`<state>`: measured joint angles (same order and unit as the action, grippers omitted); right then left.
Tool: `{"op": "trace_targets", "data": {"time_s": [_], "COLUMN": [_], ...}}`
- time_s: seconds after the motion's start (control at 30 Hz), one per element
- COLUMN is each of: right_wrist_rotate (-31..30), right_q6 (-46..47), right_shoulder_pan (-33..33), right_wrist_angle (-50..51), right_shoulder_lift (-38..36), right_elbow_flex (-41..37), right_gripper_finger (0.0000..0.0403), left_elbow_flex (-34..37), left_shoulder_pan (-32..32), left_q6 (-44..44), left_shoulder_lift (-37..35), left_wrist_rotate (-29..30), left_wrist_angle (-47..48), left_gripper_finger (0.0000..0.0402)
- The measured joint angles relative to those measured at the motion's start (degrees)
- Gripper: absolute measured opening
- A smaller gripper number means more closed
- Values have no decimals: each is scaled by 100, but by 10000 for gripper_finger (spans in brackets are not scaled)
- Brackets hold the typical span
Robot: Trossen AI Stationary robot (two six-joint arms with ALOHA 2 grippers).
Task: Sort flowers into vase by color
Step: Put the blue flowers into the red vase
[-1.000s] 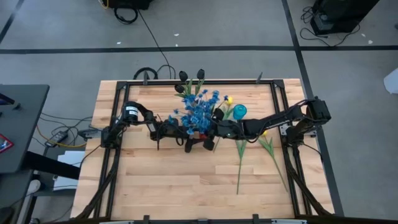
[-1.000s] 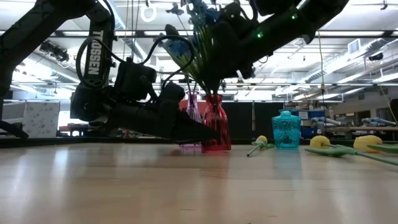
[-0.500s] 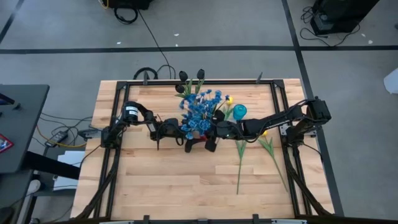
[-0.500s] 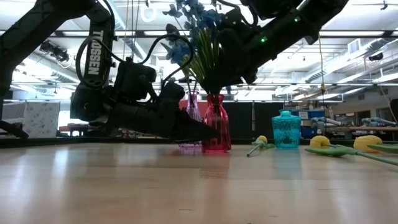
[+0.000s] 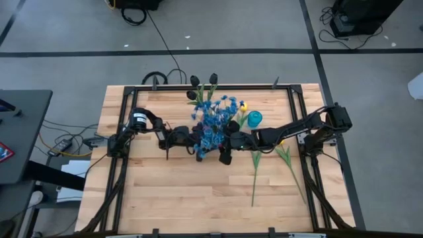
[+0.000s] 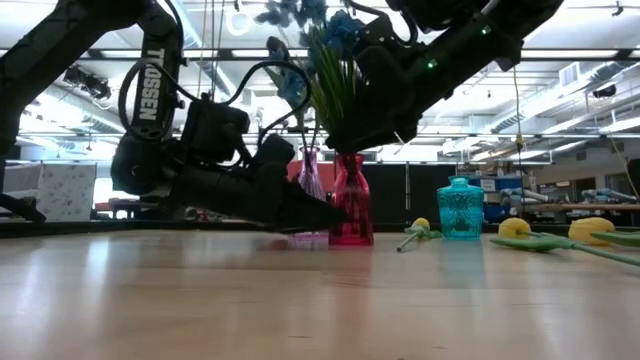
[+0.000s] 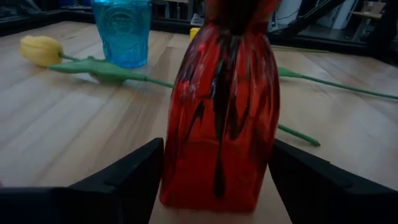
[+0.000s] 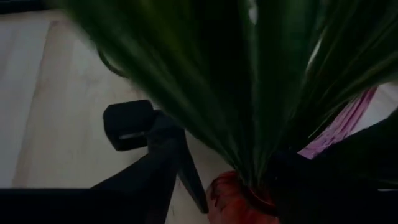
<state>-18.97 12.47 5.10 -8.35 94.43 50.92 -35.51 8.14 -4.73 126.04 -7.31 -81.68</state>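
Observation:
A bunch of blue flowers (image 5: 215,121) stands over a red glass vase (image 6: 349,210) at mid-table, its green stems (image 6: 335,105) running down into the neck. My right gripper (image 6: 358,118), coming from the right, is opening around those stems above the vase. My left gripper (image 7: 217,190), reaching from the left, is opening around the red vase (image 7: 221,106). Dark tulips (image 5: 201,80) rise from a pink vase (image 6: 309,190) just behind. Yellow tulips (image 5: 254,168) lie flat on the table to the right. My left gripper has the red vase's lower body (image 7: 186,180) loose between its two opening fingers (image 7: 124,180), coming level from the table's left. The vase stands upright on the table. My right gripper is letting go of the blue bunch's green stems (image 8: 249,124), partway down. The stems hang below it into the vase mouth (image 8: 233,194); one finger is partly hidden by the leaves.
A teal vase (image 6: 460,208) stands right of the red one, with a yellow tulip (image 6: 420,226) lying beside it. More yellow tulips (image 6: 515,228) and long stems (image 5: 291,165) lie on the right half. The near half of the table (image 5: 185,198) is bare wood.
My right gripper has come down over the red vase with the blue bunch. The bunch has swung from a slant to nearly upright and its stems have sunk deeper into the vase neck. My left gripper and the vase have kept still.

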Motion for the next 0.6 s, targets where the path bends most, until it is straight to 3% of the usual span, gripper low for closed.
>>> {"op": "trace_targets", "data": {"time_s": [0.33, 0.6], "right_wrist_rotate": [-213, -255], "right_q6": [70, 304], "right_shoulder_pan": [205, 315], "right_wrist_angle": [514, 818], "right_shoulder_lift": [-239, -457], "right_elbow_flex": [-5, -4], "right_gripper_finger": [238, 242], "left_elbow_flex": [412, 749], "left_shoulder_pan": [0, 0], "left_q6": [-1, 149], "left_shoulder_lift": [-12, -26], "left_wrist_rotate": [18, 397], "left_wrist_angle": [-529, -602], "left_gripper_finger": [310, 310]}}
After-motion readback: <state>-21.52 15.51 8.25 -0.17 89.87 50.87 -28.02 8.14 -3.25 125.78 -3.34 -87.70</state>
